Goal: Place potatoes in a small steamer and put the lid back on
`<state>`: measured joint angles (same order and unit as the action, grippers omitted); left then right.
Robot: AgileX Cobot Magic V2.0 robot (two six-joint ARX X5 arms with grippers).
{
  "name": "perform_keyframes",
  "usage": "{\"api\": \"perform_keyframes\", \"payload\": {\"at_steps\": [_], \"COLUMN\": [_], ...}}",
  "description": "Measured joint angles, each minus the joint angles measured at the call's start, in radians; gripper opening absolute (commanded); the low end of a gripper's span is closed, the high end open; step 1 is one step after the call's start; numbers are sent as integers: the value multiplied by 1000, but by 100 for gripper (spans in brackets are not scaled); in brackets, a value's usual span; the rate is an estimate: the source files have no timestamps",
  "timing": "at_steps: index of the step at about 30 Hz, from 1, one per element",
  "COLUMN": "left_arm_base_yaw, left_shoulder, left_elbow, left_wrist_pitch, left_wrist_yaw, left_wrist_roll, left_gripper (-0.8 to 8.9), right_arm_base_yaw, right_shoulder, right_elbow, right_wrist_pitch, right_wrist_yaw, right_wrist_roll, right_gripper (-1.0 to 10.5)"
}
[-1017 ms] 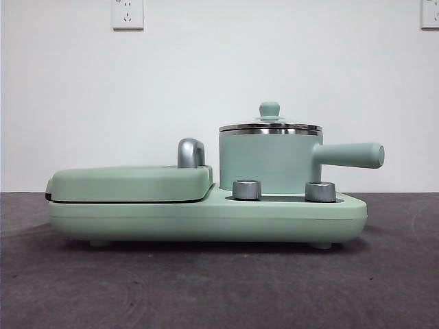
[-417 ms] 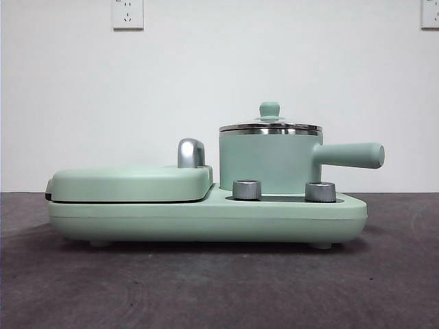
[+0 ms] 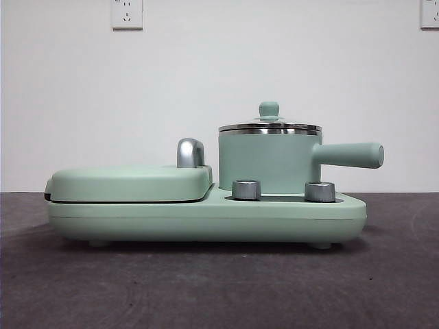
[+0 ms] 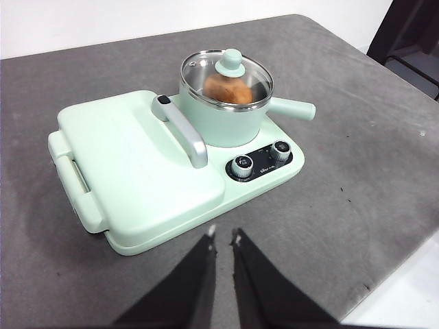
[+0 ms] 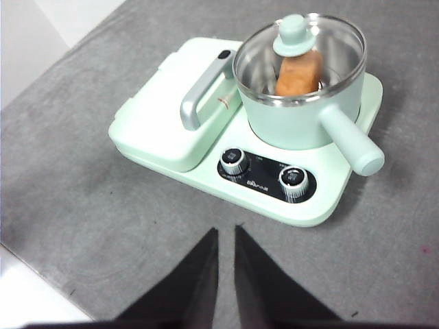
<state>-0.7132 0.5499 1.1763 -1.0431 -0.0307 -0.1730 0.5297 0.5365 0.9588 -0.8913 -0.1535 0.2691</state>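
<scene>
White wall (image 3: 219, 62) (two sockets (image 3: 127, 14)) behind grey table (image 3: 219, 288).

Small steamer (image 4: 221, 123): matt mint-green body, polished steel rim. Lid (image 4: 226, 77): clear glass, steel-edged; potato (image 4: 228, 88) skin dull, rough. Tabletop (image 4: 357, 164): grey, matt, cloth-like.

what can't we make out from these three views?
- Front view: the potato is hidden by the small steamer wall; neither gripper shows.
- Both wrist views: the potato shows only through the lid, partly behind its knob; its underside is hidden.
- Dial markings: too small to read.
- Left gripper and right gripper: fingers cut off by the bottom edge.
</scene>
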Motion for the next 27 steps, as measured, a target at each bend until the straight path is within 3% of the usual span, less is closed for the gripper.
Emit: {"api": "perform_keyframes", "payload": {"at_steps": [17,21,27], "left_arm_base_yaw": [18,107,341], "left_shoulder": [0,-21,-155], "left_elbow": [-14,-83,-411], "left_wrist_pitch": [19,70,408], "left_wrist_yaw": [1,1,1], "left_wrist_roll": [0,0,32], "left_gripper": [27,27,27], "right_arm_base_yaw": [0,0,0], "right_shoulder": [0,0,0], "right_elbow": [0,0,0], "right_wrist_pitch": [24,24,24], "right_wrist_yaw": [0,0,0], "right_wrist_roll": [0,0,0], "right_gripper": [20,20,20]}}
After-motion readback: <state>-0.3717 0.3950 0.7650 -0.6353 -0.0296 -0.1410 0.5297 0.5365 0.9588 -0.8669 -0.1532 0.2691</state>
